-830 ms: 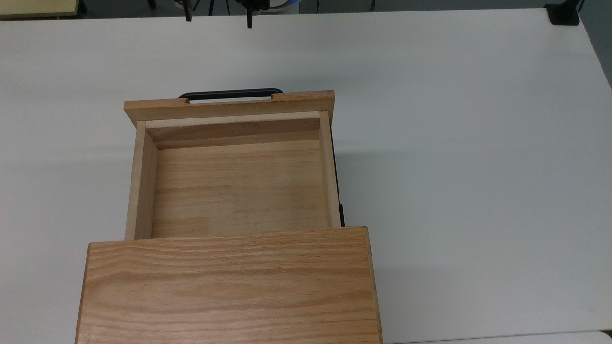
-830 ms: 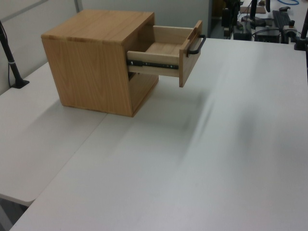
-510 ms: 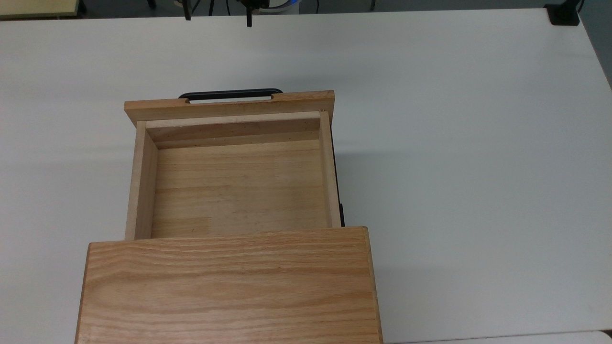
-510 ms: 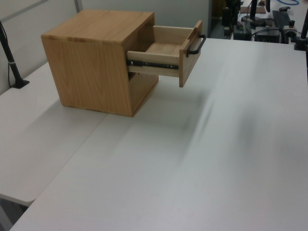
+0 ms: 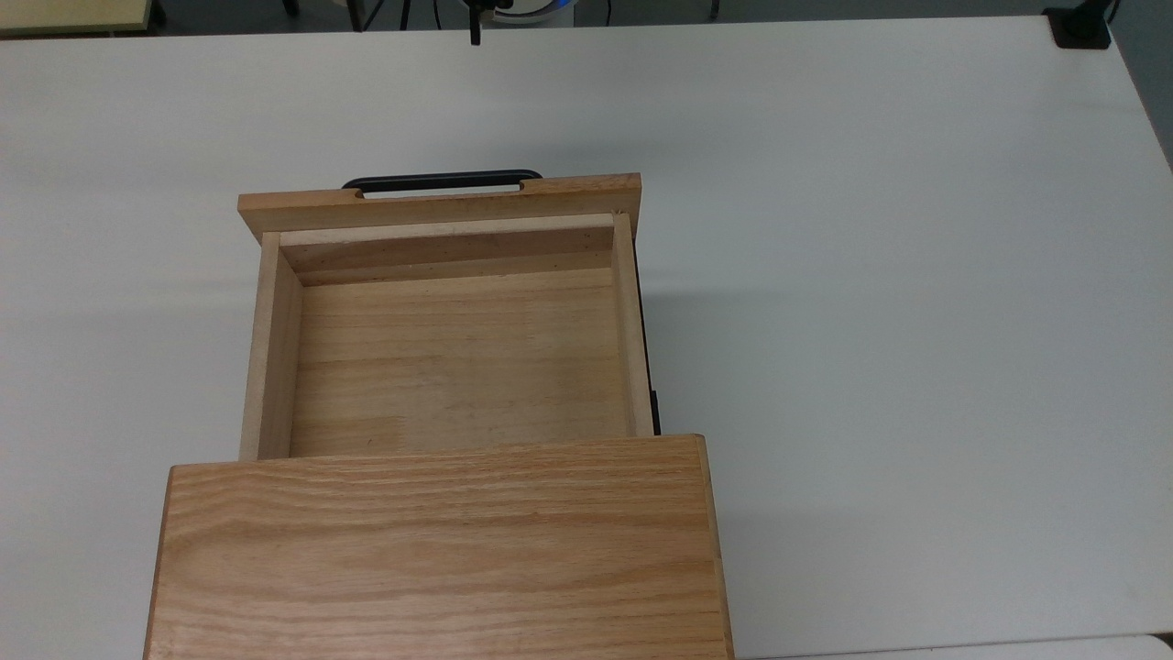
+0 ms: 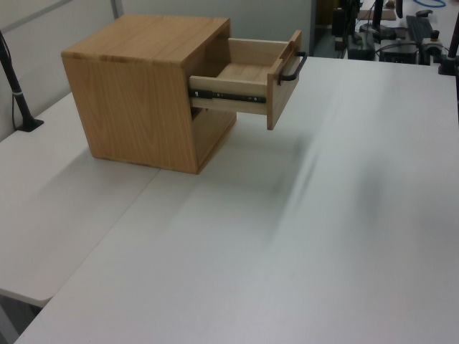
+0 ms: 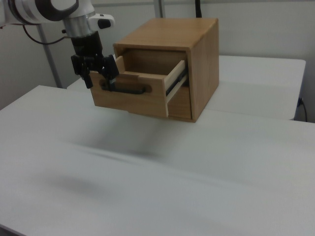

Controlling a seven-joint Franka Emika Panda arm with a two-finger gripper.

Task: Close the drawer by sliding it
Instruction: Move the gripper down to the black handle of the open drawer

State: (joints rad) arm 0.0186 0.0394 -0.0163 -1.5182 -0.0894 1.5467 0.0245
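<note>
Drawer point(image 5: 454, 357) pulled well out of the cabinet point(image 5: 440, 550), front panel and black handle point(image 5: 442, 181) facing away (inside bare wood). Cabinet standing on the white table point(image 5: 871, 275). Gripper point(image 7: 100, 74) hanging in front of the panel in the right view, fingers spread, nothing held.

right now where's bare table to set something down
The table is bare on the top view's right of the drawer and cabinet, and in a narrower strip on the top view's left. Tighter by the handle, where the right view has the gripper.
</note>
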